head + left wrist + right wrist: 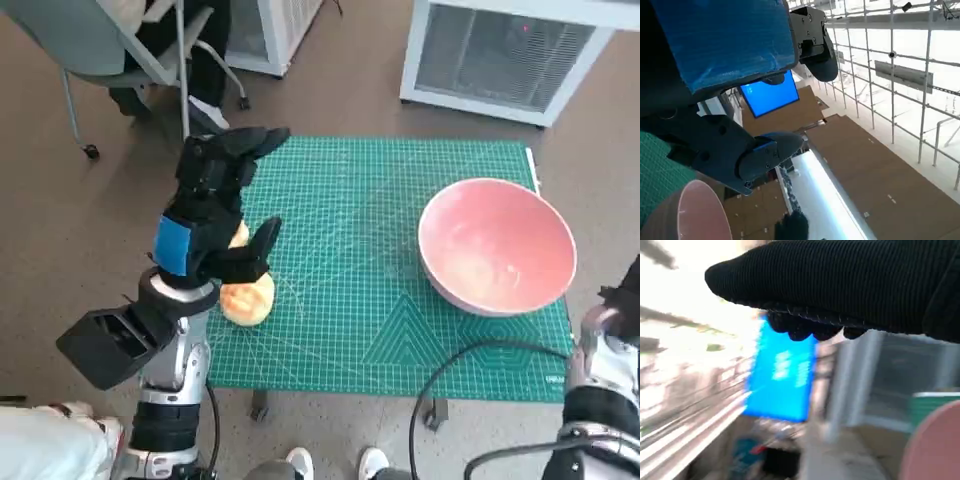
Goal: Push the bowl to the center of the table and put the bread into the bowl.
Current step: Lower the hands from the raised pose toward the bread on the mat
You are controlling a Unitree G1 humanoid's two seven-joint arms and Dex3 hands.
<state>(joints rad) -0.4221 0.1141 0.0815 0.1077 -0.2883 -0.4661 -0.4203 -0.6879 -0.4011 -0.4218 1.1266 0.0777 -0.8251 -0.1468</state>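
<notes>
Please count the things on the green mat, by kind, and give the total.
Bowl: 1
Bread: 2
Total: 3

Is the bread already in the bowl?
No, the bread lies on the mat under the left hand, apart from the empty bowl.

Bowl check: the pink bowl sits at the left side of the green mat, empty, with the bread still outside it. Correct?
Not quite. The head view shows the pink bowl at the right side of the green mat, not the left. It is empty, and the bread lies outside it.
</notes>
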